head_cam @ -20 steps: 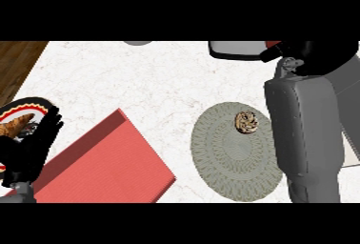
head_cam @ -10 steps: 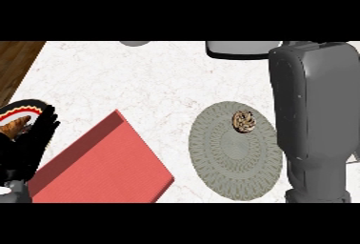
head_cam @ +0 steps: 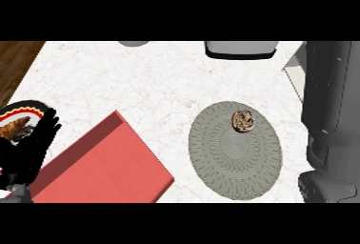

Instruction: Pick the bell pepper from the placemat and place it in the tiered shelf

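Observation:
A small brown, mottled object [head_cam: 244,121] lies on the upper right part of a round grey-green placemat [head_cam: 235,148]. It does not look clearly like a bell pepper. A red flat-topped rectangular piece [head_cam: 105,164], perhaps the shelf seen from above, sits at the lower left. My left hand [head_cam: 29,145] rests at the left edge beside it, fingers up and relaxed, holding nothing. My right forearm [head_cam: 329,114] runs up the right edge, just right of the placemat. Its hand is out of the picture.
A patterned plate [head_cam: 17,116] lies partly behind my left hand. A grey container with a black rim [head_cam: 240,49] stands at the counter's far edge, and a small grey thing [head_cam: 134,43] further left. Dark wood floor [head_cam: 15,59] shows past the counter's left edge.
My right forearm has swung to the right, off the placemat's edge, and its hand has left the view at the top. The left hand has sunk a little toward the lower left.

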Motion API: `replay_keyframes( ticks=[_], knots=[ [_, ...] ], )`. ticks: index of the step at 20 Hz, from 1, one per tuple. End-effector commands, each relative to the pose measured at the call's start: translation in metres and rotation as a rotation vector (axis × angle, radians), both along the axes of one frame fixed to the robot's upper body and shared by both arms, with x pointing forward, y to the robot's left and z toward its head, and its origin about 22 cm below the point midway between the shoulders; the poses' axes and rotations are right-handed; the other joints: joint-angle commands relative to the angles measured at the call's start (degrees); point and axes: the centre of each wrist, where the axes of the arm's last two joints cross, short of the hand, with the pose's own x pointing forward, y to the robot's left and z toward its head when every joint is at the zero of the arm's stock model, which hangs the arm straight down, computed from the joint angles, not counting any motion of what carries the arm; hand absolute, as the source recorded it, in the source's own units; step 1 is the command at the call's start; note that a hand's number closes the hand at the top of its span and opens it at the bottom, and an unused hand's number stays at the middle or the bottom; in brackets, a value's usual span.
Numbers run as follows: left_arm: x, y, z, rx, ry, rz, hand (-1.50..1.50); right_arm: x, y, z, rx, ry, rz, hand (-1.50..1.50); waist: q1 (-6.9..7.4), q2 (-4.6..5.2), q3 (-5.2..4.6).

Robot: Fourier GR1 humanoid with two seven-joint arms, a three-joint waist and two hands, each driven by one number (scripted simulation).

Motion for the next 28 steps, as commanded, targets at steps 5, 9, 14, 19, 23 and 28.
replay_keyframes(
  ticks=[5, 9, 14, 19, 23, 28],
  knots=[
    [0.004, -0.001, -0.004, -0.005, 0.013, 0.003, 0.0, 0.008, -0.022, 0.031, 0.097, 0.085, -0.183, 1.5, 0.13, 0.26, -0.04],
    [0.011, 0.001, 0.0, 0.002, 0.008, 0.019, 0.0, 0.008, -0.058, 0.018, 0.079, 0.108, -0.229, 1.5, -0.54, 0.18, -0.01],
    [-0.003, -0.006, -0.006, 0.015, 0.0, 0.015, 0.0, 0.011, -0.101, -0.005, 0.075, 0.148, -0.272, 1.5, -0.24, 0.14, 0.03],
    [-0.001, -0.025, -0.006, -0.008, -0.007, 0.011, 0.0, 0.012, -0.126, -0.008, 0.105, 0.109, -0.264, 1.5, -0.01, 0.22, 0.03],
    [-0.001, 0.008, -0.001, -0.007, 0.011, 0.016, 0.0, -0.003, -0.165, -0.029, 0.13, 0.062, -0.27, 1.5, -0.53, 0.18, 0.03],
    [0.0, -0.009, 0.003, -0.021, 0.007, -0.005, 0.0, 0.0, -0.175, -0.039, 0.174, -0.015, -0.402, 1.5, 0.16, 0.3, 0.04]
  ],
)
